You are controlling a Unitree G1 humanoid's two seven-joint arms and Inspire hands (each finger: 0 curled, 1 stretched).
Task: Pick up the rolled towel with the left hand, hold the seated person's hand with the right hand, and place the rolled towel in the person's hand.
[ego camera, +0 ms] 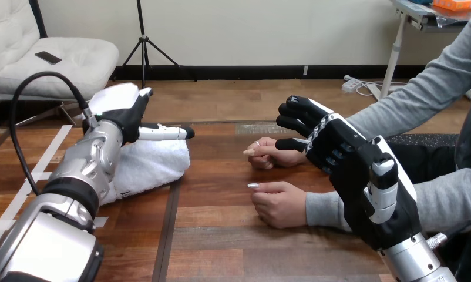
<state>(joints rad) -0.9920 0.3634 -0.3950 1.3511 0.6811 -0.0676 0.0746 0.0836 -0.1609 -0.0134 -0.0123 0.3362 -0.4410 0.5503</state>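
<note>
The rolled white towel lies on the wooden table at the left. My left hand hovers above its far end, thumb straight out to the right across the roll; its fingers are mostly hidden behind the hand itself. My right hand hovers at the right with relaxed, spread fingers, open and holding nothing. Its lowest fingertip is well above the person's farther hand, which rests loosely curled on the table. The person's nearer hand lies knuckles up just below, to the left of my right palm.
The person's grey sleeves come in from the right edge. White tape strips mark the table's left part. Bare wood lies between the towel and the person's hands.
</note>
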